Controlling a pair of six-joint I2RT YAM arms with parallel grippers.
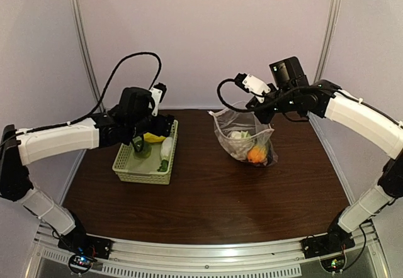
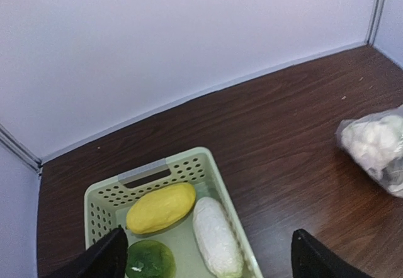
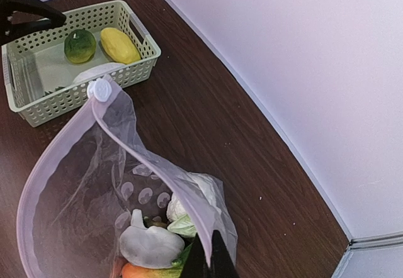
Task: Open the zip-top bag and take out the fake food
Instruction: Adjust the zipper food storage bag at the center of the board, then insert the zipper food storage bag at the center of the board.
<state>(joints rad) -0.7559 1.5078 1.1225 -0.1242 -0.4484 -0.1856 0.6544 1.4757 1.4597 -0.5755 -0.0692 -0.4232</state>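
crinkly clear zip-top bag

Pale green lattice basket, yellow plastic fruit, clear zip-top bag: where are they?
Pale green lattice basket (image 2: 189, 166): left wrist view, far wall.
Yellow plastic fruit (image 2: 160, 207): left wrist view, middle.
Clear zip-top bag (image 3: 79, 202): right wrist view, wall.

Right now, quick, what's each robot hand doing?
Left gripper: open, holding nothing, over the green basket.
Right gripper: shut on the zip-top bag edge.
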